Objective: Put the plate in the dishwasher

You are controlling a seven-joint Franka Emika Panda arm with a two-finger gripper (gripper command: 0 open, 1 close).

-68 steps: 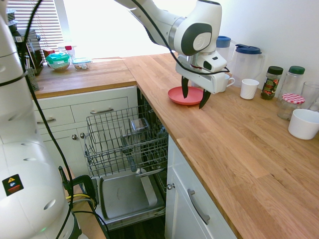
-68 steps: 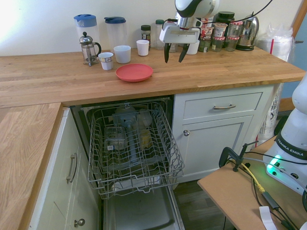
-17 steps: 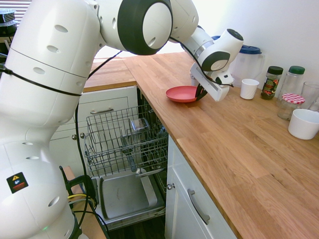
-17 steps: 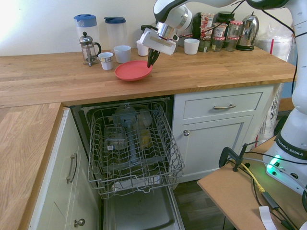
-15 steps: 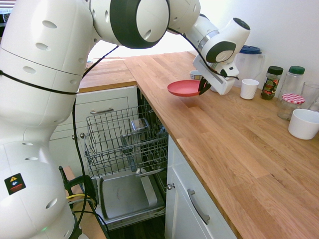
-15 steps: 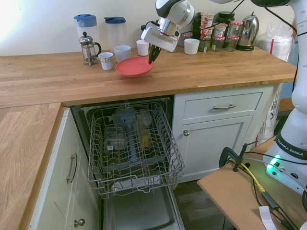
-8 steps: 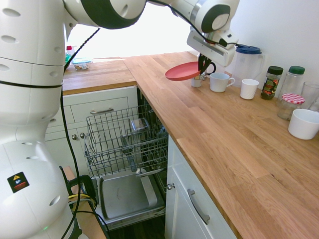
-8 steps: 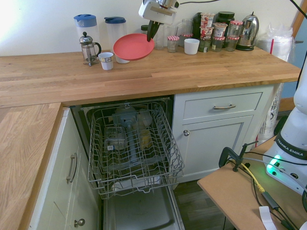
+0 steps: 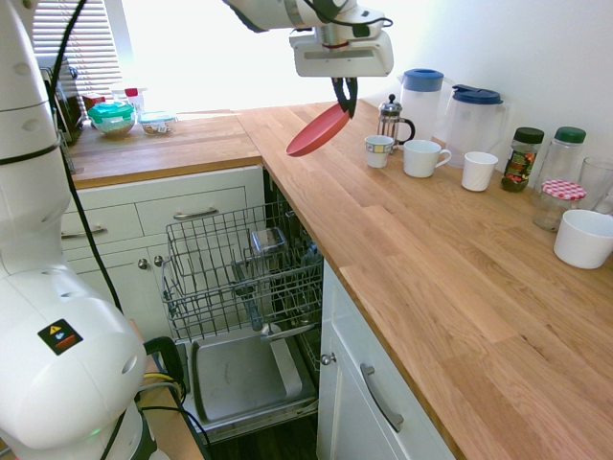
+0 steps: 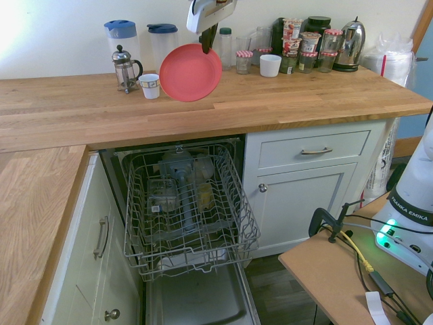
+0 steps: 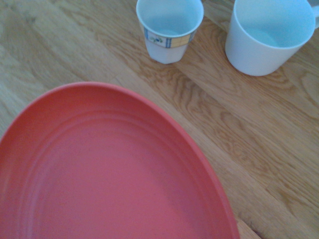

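**Plate in the air above the counter**

I am holding the plate (image 10: 190,72) by its upper rim, my gripper (image 9: 344,93) pinching it between both fingers. The plate is hanging tilted, clear of the counter (image 9: 450,278), over the stretch near the counter's front edge above the dishwasher (image 10: 186,210). Its rack (image 9: 244,273) is standing pulled out over the lowered door (image 9: 239,372), with a few items sitting in the wire. In my wrist view the plate (image 11: 104,174) is filling the lower part, and beyond it a small patterned cup (image 11: 169,29) and a white mug (image 11: 266,34) are standing side by side on the wood. Two lidded jugs (image 10: 145,40) and a French press (image 10: 125,68) are lining the counter's back edge.
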